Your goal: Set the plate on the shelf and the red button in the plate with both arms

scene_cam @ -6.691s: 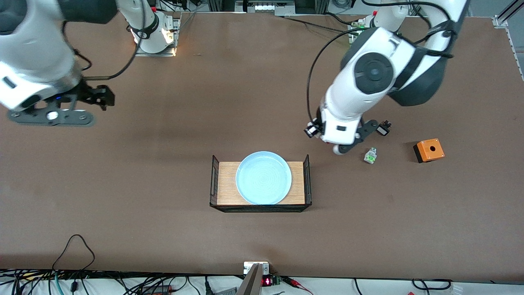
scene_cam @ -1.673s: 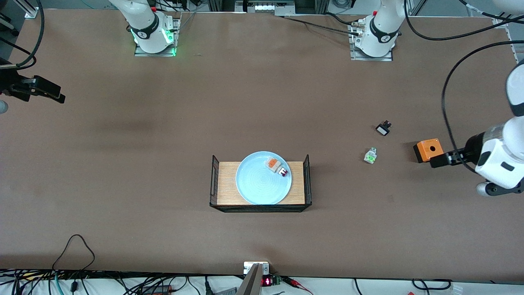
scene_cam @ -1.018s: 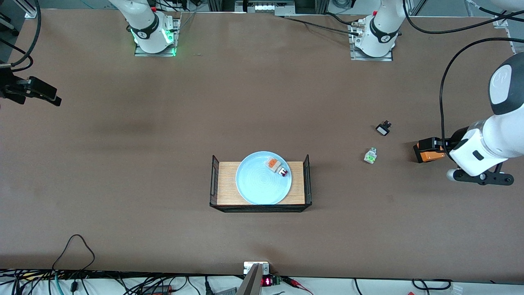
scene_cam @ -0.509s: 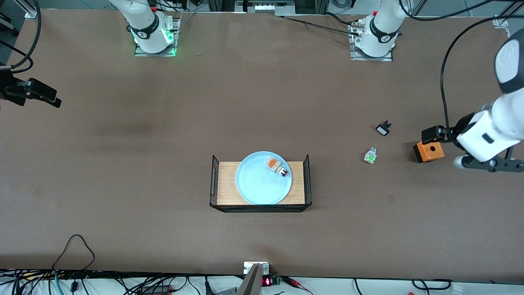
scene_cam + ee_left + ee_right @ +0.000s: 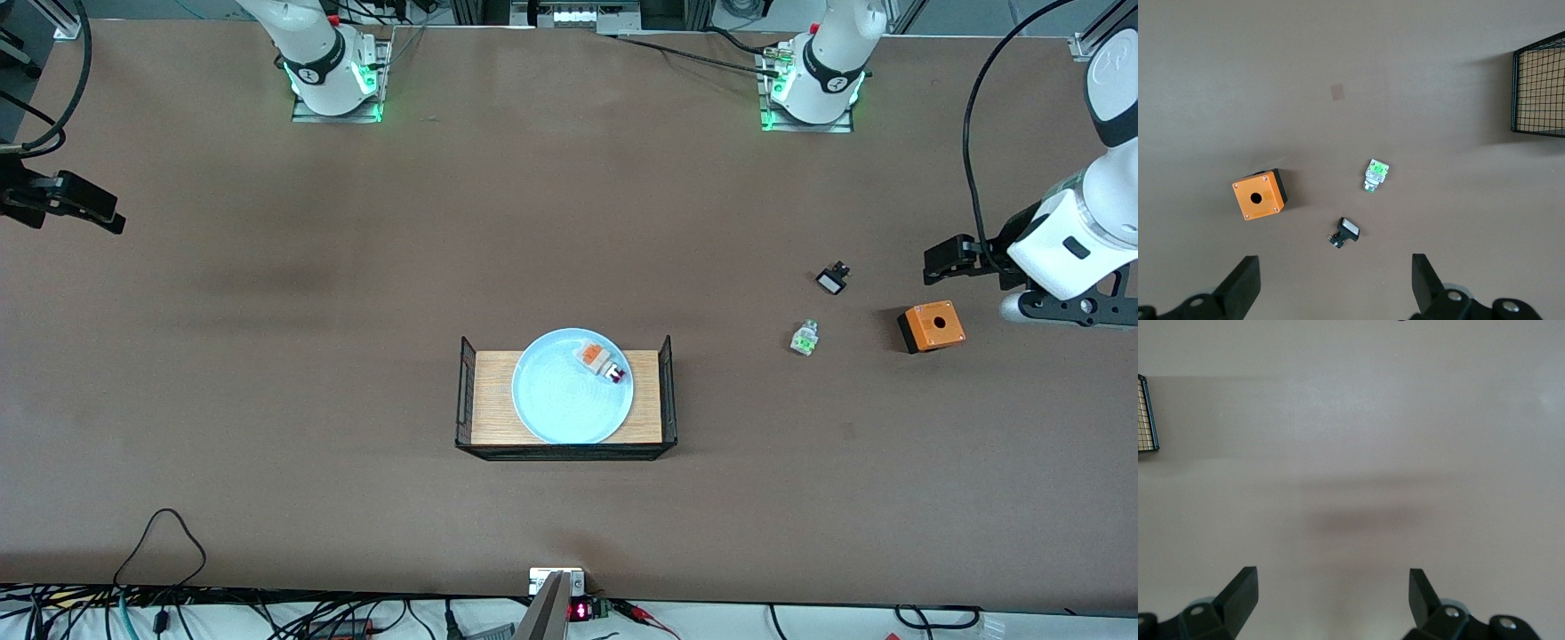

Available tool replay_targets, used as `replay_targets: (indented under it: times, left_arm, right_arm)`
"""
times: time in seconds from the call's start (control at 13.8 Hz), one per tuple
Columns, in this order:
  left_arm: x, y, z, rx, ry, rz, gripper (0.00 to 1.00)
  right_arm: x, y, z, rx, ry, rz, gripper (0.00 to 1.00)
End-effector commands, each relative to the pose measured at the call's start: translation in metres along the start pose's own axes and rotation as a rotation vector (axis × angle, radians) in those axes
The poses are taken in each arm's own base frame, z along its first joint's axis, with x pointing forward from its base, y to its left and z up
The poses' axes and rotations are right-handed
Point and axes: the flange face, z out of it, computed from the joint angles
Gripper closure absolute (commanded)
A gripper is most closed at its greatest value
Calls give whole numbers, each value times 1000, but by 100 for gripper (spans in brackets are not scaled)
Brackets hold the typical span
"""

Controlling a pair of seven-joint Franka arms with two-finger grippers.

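In the front view, the plate (image 5: 573, 386) is seen resting on the wooden floor of the wire-sided tray (image 5: 463, 391) at the middle of the desk (image 5: 356, 356), and the red button (image 5: 605, 363) is seen lying on the plate, toward the rim nearest the left arm's end; compared with several seconds earlier, when the plate was bare and the left arm stood low near the small parts, the button has now been delivered. The left gripper (image 5: 951, 260) has been drawn away within the last second and is held over the desk at the left arm's end, above the orange box (image 5: 931, 326), with nothing between its jaws, while the right gripper (image 5: 67, 200) is parked at the right arm's end and is judged to be waiting. The green-capped switch (image 5: 804, 338) and the small black part (image 5: 832, 280) are left untouched on the desk. In the left wrist view, the jaws are seen spread wide and empty over the orange box (image 5: 1259, 195), the green-capped switch (image 5: 1375, 175) and the black part (image 5: 1345, 232). In the right wrist view, the jaws are likewise shown spread wide over bare desk, a corner of the tray (image 5: 1147, 420) just in sight. Both placements are judged complete, and only retreat appears to be left
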Motion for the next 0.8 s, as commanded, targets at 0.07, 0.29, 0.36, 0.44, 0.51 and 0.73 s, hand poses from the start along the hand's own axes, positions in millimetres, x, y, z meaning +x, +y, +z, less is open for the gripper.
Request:
replay_targets:
  times: [0.07, 0.29, 0.36, 0.44, 0.51, 0.73]
  left_arm:
    - [-34, 2, -18, -16, 39, 19, 0]
    - [-40, 8, -21, -14, 46, 19, 0]
    - [-39, 9, -23, -16, 51, 20, 0]
    - [-38, 9, -24, -16, 54, 20, 0]
    - [-38, 9, -26, -16, 52, 21, 0]
    - [-38, 7, -28, -15, 55, 21, 0]
  right_arm:
    - [1, -1, -5, -5, -1, -3, 0]
    - [0, -1, -4, 0, -5, -1, 0]
    - [0, -1, -4, -1, -12, -1, 0]
    - [-2, -1, -2, 4, -31, -2, 0]
    - [-3, -2, -2, 13, -34, -4, 0]
    - [-3, -2, -3, 15, -34, -4, 0]
